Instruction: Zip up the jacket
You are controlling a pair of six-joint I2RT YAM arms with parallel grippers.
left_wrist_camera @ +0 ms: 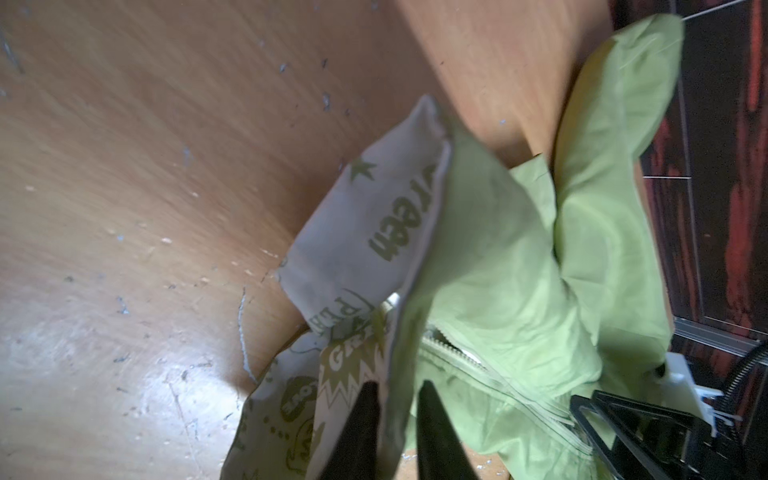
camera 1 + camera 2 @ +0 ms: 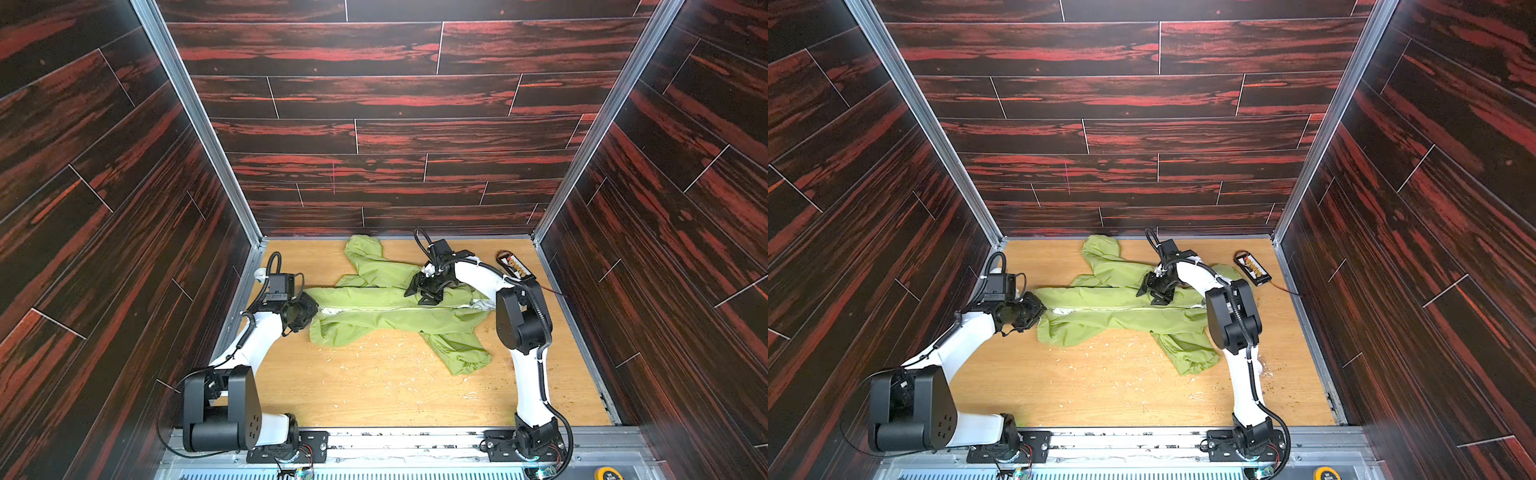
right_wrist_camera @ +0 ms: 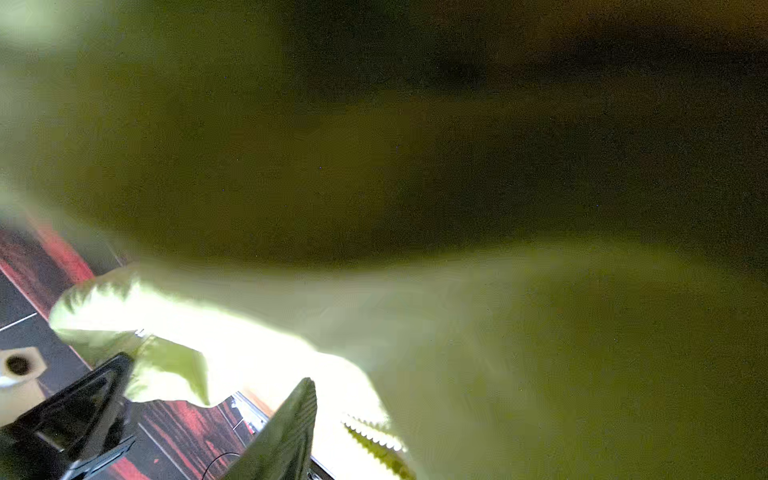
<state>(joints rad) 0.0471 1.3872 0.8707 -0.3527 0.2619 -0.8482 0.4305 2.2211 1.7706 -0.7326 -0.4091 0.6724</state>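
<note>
Jacket point(image 2: 374, 328): spread front-up on the table point(image 2: 374, 395), lengthwise left to right in both top views. Puts the long axis of its pale zipper point(image 2: 386, 308) on a line running from one gripper toward the other.

Left gripper point(image 2: 311, 311): sits at the zipper's hem end, in line with it, part open around the cloth there.

Right gripper point(image 2: 430, 296): hangs farther along the zipper toward the collar end, just on its far side, released, with nothing seen between its tips.

Probably turns on this: hem end to be anchored by the left arm, any pull to be made along the zipper toward the collar, and the right arm much the nearer to that stretch.

Left wrist view adds what the top views cannot. Shows fingers point(image 1: 365, 419) a little apart, with the edge of a front panel between them. Shows that panel stood up beside the zipper, so the white printed lining point(image 1: 361, 232) faces out, with teeth point(image 1: 453, 353) running away beyond.

Right wrist view: mostly blurred green. Gives one loose row of teeth just outside a finger point(image 3: 295, 415), so seemingly unjoined at that spot along the zipper.

Cannot make out the slider in any view.
</note>
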